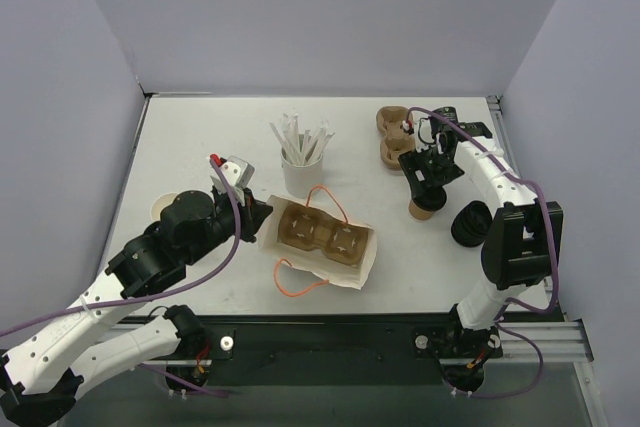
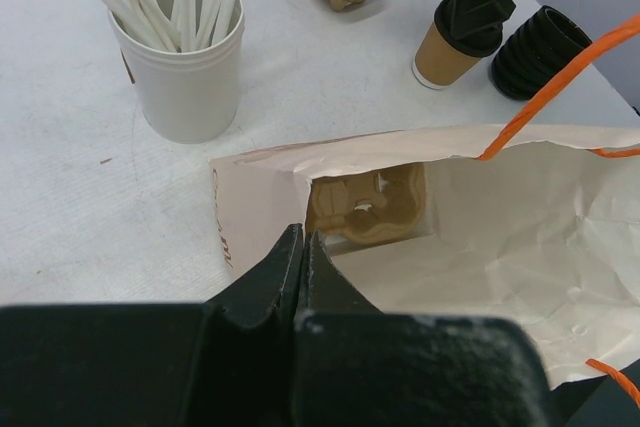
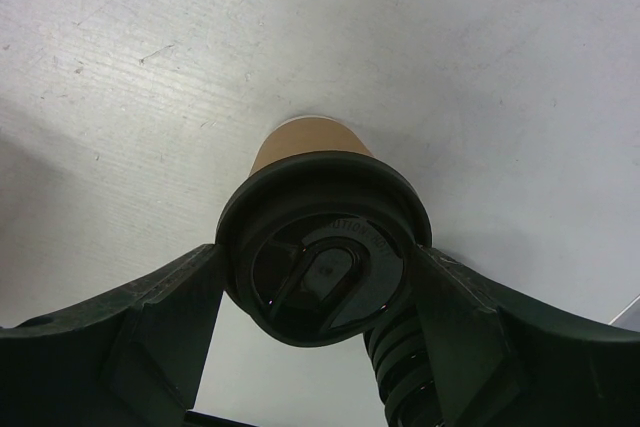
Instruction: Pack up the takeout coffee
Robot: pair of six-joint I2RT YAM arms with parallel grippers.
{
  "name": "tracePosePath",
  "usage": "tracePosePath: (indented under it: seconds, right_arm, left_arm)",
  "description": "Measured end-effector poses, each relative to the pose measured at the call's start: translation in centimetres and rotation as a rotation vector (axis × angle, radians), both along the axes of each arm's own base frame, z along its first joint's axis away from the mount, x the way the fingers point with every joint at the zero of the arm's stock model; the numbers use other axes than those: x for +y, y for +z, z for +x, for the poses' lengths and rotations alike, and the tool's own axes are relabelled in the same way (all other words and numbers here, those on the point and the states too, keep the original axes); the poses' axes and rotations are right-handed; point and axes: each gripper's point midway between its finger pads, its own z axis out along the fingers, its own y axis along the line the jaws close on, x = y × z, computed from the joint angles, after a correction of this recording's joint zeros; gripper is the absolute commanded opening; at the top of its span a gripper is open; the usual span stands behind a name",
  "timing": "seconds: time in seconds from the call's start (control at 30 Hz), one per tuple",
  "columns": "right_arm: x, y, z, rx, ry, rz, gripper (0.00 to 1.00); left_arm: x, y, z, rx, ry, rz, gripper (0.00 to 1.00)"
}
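**A:** What is seen at the left?

**B:** The left gripper [image 1: 262,219] is closed on the near-left rim of the white paper bag [image 1: 368,253], so the mouth is held open upward. A pulp cup carrier [image 1: 320,234] is seated in the bottom of the bag, and its empty wells can be seen from above. A white cup of stirrers [image 1: 302,175] is stood just beyond the bag.

**A:** And where is the takeout coffee found?

**B:** The takeout coffee [image 1: 423,210] is stood upright on the table, to the right of the bag and apart from it. It is straddled from above by the right gripper [image 1: 427,192]. In the right wrist view a finger is pressed against each side of the black lid, so the gripper is judged to be clamped on the cup. A stack of black lids [image 1: 472,224] is set just beside the cup, on its right.

**A:** On which relation is the coming move turned?

**B:** The carrier is placed to the left of the cup and a little nearer the arm bases. The cup's long axis is vertical, and the bag's mouth is faced upward. A lift, a carry leftward over the bag's rim and a straight lowering into a well are therefore called for. The right arm is far the nearer to the cup. The orange handles [image 1: 322,197] could be snagged on the way in.
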Motion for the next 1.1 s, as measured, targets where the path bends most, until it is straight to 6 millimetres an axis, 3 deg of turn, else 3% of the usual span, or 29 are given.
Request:
tracePosePath:
  seconds: [1.1]
  right_arm:
    - [0.14, 0.07, -0.47, 0.043, -0.011, -0.033, 0.79]
  left_arm:
    - [0.04, 0.05, -0.08, 0.0, -0.008, -0.004, 0.0]
